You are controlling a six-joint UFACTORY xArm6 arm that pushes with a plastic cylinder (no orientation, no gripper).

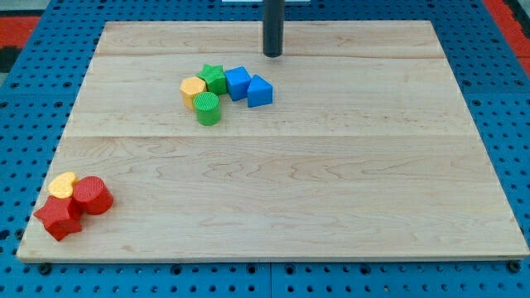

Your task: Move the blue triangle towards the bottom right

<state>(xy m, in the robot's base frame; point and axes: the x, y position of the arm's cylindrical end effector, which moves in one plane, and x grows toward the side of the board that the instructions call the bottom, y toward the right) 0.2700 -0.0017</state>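
The blue triangle (259, 91) lies on the wooden board (331, 182) above the board's middle, at the right end of a cluster. A blue cube (237, 83) touches it on its left. My tip (273, 55) is above the blue triangle and slightly to its right, apart from it by a short gap.
A green star (214, 79), a yellow hexagon block (193, 90) and a green cylinder (208, 108) complete the cluster. At the view's bottom left sit a yellow heart (62, 185), a red cylinder (92, 195) and a red star-like block (59, 217).
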